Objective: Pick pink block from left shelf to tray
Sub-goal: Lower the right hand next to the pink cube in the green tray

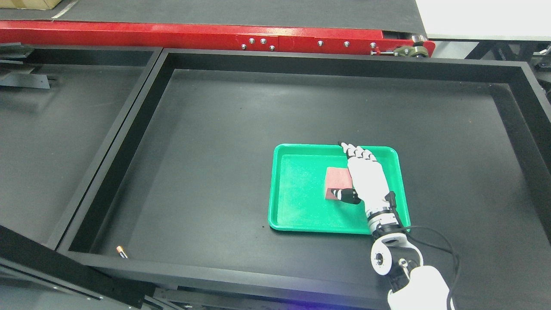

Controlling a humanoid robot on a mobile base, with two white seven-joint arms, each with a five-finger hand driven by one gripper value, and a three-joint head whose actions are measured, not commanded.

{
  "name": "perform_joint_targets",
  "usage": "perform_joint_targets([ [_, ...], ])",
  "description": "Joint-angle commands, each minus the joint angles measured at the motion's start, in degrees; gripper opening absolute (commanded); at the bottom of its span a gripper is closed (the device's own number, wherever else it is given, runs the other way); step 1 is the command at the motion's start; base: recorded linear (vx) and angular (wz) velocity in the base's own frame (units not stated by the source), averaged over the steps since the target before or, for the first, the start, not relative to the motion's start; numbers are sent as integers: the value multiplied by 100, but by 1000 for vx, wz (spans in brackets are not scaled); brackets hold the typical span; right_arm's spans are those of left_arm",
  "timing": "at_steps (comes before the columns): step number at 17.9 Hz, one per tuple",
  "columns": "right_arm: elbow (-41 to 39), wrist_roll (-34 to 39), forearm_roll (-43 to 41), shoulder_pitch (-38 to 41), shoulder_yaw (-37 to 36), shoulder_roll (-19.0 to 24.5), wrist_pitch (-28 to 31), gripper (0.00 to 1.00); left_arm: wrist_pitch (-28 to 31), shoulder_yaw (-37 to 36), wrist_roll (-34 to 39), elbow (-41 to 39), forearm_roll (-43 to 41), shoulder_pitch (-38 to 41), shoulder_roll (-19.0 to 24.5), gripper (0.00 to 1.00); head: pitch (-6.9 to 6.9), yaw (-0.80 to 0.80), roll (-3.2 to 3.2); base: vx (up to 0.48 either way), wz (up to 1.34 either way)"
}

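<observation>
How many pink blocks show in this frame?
1. The pink block is in the green tray, beside the right hand, whose thumb overlaps its lower right corner. The hand may hide part of it.

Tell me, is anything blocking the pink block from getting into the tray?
No, nothing visible blocks it. The block already lies inside the tray, near its middle. The right hand is over it, thumb against its near edge, fingers stretched toward the tray's far rim.

tray (297, 189) left side bare, raised bin walls (129, 129) around
</observation>
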Motion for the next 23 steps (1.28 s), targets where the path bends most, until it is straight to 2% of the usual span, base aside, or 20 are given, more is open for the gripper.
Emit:
perform_joint_targets([
  [1,366,141,-62,-171,-5,-100,47,99,1,0,1,-100,0,114,100,100,0,0,0,0,0],
  [4,515,413,-254,-250,-14,-100,134,99,1,0,1,-100,0,114,100,100,0,0,0,0,0],
  [23,981,423,-431,-487,-5,-100,170,99,1,0,1,-100,0,114,100,100,0,0,0,0,0],
])
